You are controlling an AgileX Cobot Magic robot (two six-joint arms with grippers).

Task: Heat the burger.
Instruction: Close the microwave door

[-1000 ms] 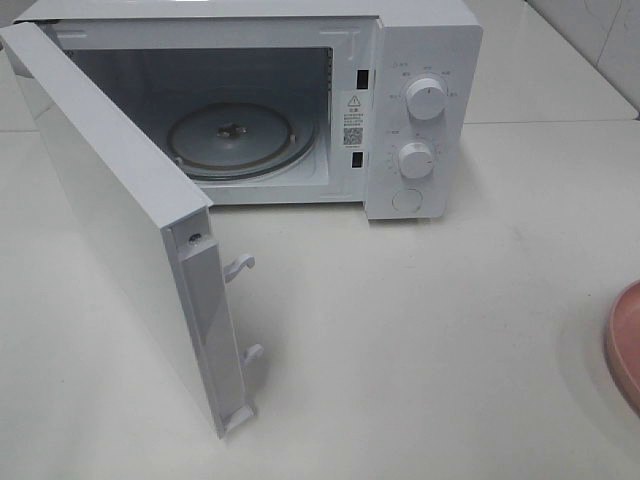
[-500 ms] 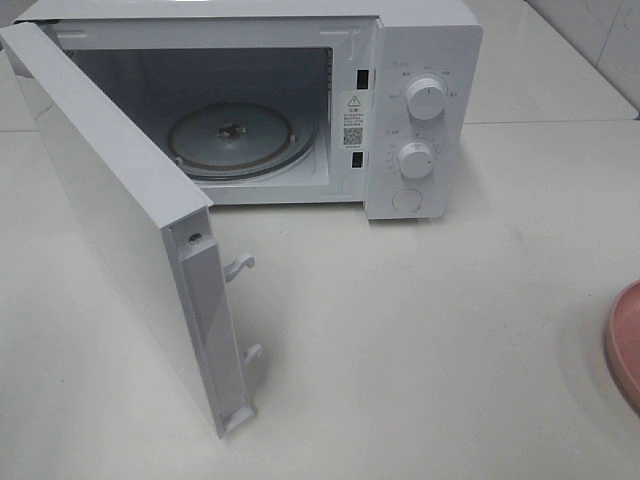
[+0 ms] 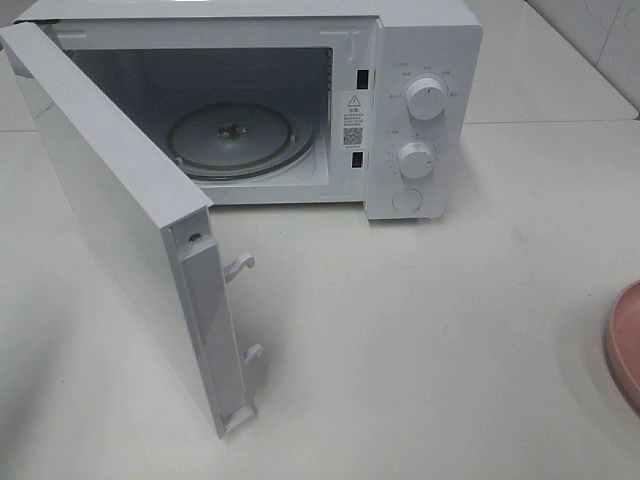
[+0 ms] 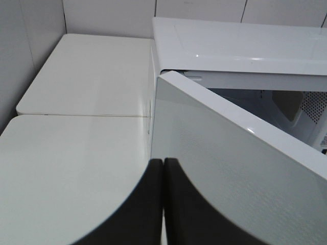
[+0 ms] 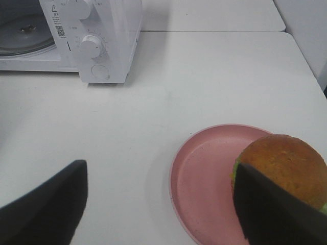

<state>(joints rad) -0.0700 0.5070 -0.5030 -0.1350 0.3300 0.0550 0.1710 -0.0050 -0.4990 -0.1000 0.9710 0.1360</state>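
Jaws, left: my left gripper (image 4: 163, 204) has its two dark fingers pressed together with nothing between them; only their tips show, cut off at the frame edge, beside the outer face of the open door.
Jaws, right: my right gripper (image 5: 161, 204) stands wide apart, empty; both fingers are cut off by the frame edge, and one finger (image 5: 276, 209) overlaps the near side of the burger in view. Whether it touches the bun I cannot tell.
Burger: the burger (image 5: 286, 161) sits on the pink plate (image 5: 204, 184), toward one side of it; a golden-brown bun top and a sliver of green show, the lower layers are hidden by my finger. Out of the high view altogether.
Plate: in the high view only an arc of its rim shows at the right edge; the rest is cut off.
Microwave: the white microwave (image 3: 420, 40) stands at the back of the table (image 3: 450, 330), well apart from the plate.
Door: the door (image 3: 120, 210) is swung wide open to the left, its two latch hooks visible on the edge.
Turntable: the glass turntable (image 3: 240, 140) lies bare in the cavity; its left part shows past the door.
Dials: two round knobs (image 3: 427, 100) and a button below; the printed markings are too small to read.
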